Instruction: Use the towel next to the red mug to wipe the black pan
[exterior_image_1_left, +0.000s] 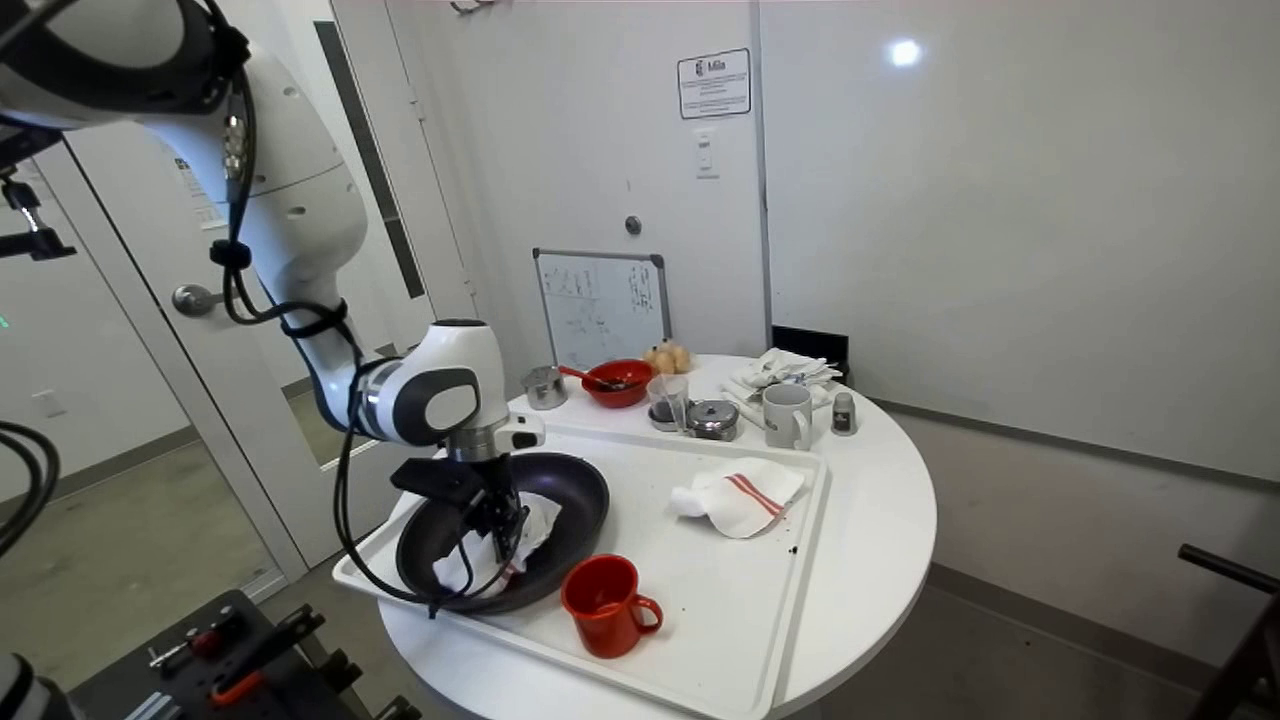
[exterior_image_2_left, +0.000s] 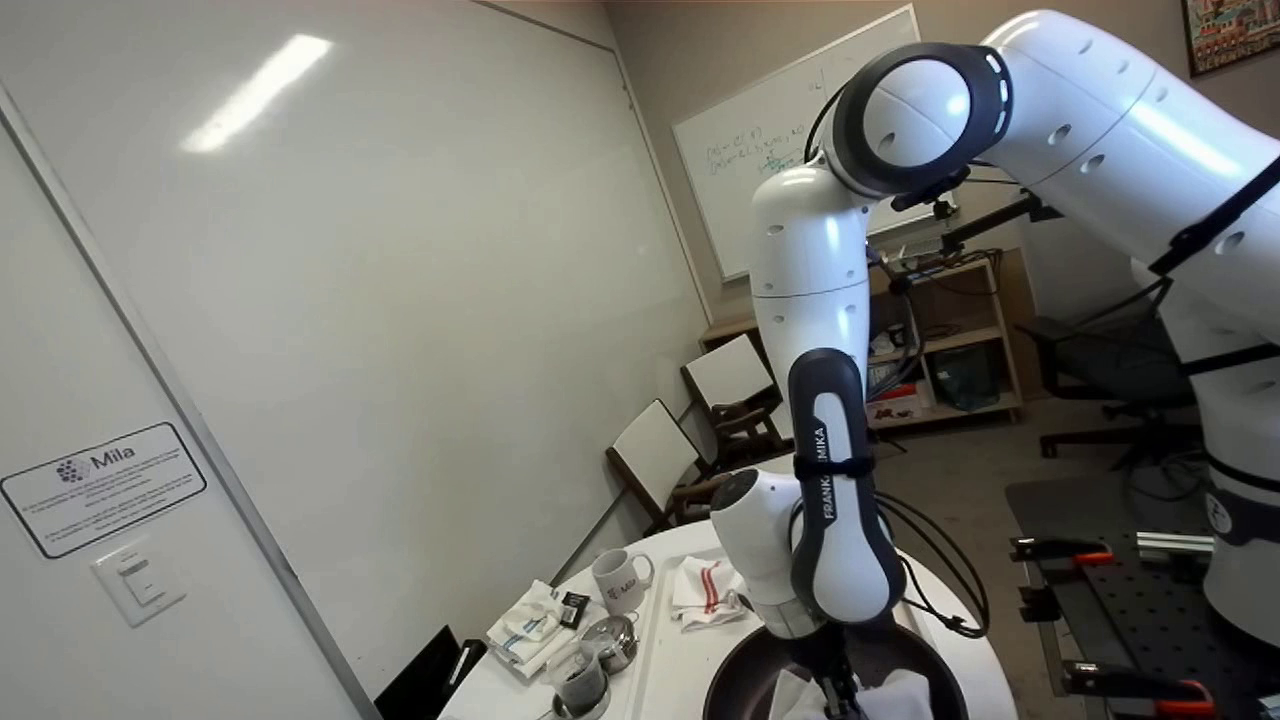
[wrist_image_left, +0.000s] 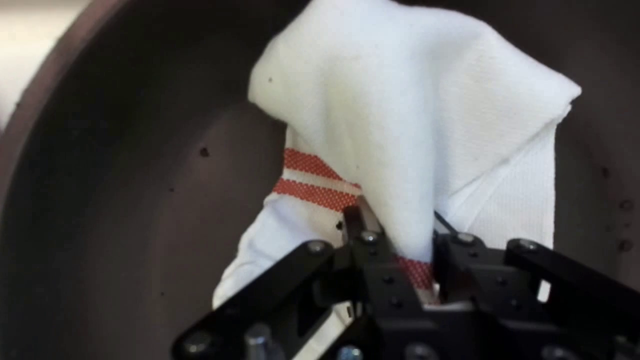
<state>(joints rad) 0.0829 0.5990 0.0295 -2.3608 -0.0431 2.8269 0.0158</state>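
Observation:
The black pan (exterior_image_1_left: 585, 500) sits on the white tray at the near left. It also shows in the other camera's exterior view (exterior_image_2_left: 735, 670) and fills the wrist view (wrist_image_left: 120, 200). Its handle does not show. The towel (exterior_image_1_left: 542, 520), white with red stripes, lies bunched inside the pan. My gripper (exterior_image_1_left: 503, 545) points down into the pan. In the wrist view the gripper (wrist_image_left: 400, 217) is shut on a fold of the towel (wrist_image_left: 380, 90), which rises between the fingers. The red mug (exterior_image_1_left: 605, 615) stands upright on the tray beside the pan, its handle to the right in that exterior view.
Another white cloth (exterior_image_1_left: 735, 500) with red stripes lies on the tray (exterior_image_1_left: 690, 640). Behind the tray stand a grey mug (exterior_image_1_left: 782, 413), a shaker (exterior_image_1_left: 843, 413), a lidded metal pot (exterior_image_1_left: 713, 420), a clear cup (exterior_image_1_left: 668, 398), a red bowl (exterior_image_1_left: 620, 385) and crumpled white cloths (exterior_image_1_left: 785, 370).

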